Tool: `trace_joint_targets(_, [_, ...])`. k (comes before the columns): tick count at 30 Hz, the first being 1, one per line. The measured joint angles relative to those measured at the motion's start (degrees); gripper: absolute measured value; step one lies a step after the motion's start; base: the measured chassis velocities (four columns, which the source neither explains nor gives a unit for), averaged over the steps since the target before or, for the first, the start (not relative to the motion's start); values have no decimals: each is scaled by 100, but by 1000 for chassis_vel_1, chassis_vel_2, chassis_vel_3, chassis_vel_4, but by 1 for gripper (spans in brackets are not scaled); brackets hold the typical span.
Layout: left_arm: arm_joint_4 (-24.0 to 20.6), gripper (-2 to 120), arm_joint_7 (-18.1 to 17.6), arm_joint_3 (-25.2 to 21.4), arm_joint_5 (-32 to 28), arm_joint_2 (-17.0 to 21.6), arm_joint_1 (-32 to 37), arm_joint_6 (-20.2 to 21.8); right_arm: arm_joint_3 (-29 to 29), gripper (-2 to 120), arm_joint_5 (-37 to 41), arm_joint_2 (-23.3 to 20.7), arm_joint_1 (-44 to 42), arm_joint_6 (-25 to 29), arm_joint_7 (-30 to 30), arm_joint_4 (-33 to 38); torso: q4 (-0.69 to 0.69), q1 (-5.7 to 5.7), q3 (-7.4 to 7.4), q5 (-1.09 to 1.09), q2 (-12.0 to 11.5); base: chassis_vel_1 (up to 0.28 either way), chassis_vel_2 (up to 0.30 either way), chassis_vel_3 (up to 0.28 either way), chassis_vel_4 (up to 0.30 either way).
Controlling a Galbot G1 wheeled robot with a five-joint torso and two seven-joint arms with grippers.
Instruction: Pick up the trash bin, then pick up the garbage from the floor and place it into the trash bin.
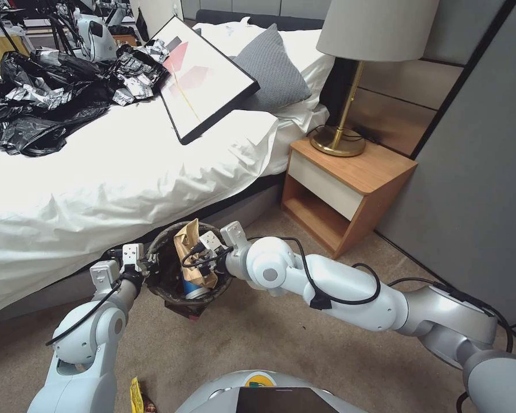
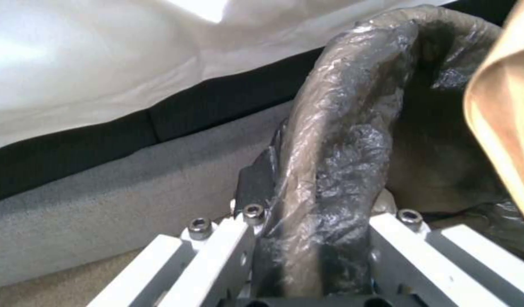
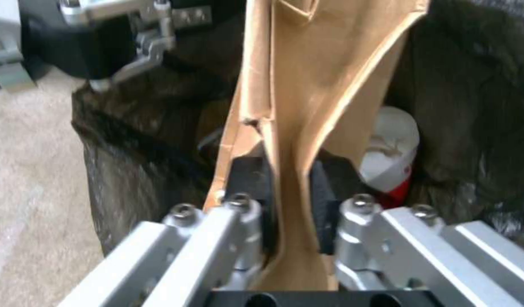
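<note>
The trash bin hangs above the carpet beside the bed, its mouth facing up and tipped a little toward the robot, its dark bag folded over the rim. The left gripper holds it at the robot's-left side of the rim; in the left wrist view its fingers are clamped on the bag-wrapped rim, one inside and one outside.

A crumpled brown paper bag stands in the bin, its long axis running up and down, the upper end poking above the rim. The right gripper reaches in from the robot's right, and its black pads are opening slightly apart around the paper's folded middle.

Deeper inside lie a blue-and-white cup and, in the right wrist view, a crushed white cup with red print; no lettering on either can be read.

A yellow wrapper lies on the carpet near the robot's base. Beyond stand a wooden nightstand with a brass lamp, and on the bed a framed picture and black bags.
</note>
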Motion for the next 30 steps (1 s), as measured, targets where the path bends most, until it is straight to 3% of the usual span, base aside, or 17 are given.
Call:
trace_joint_targets(12, [57,6,17,19,15,-2,-43,0,117,60,-17,16,-9,117,-146,-64,0,0,0,0,0,0,0,0,0])
trace_joint_targets(15, [57,6,22,8,16,-2,-34,0,147,76,-50,56,15,179,-186,-77,0,0,0,0,0,0,0,0,0])
trace_joint_targets(22, [54,6,28,-4,17,-6,-31,0,296,98,-14,66,115,238,-193,42,1,0,0,0,0,0,0,0,0])
trace_joint_targets(30, [33,6,33,-28,7,3,-34,0,921,100,17,-73,221,346,-133,329,1,0,0,0,0,0,0,0,0])
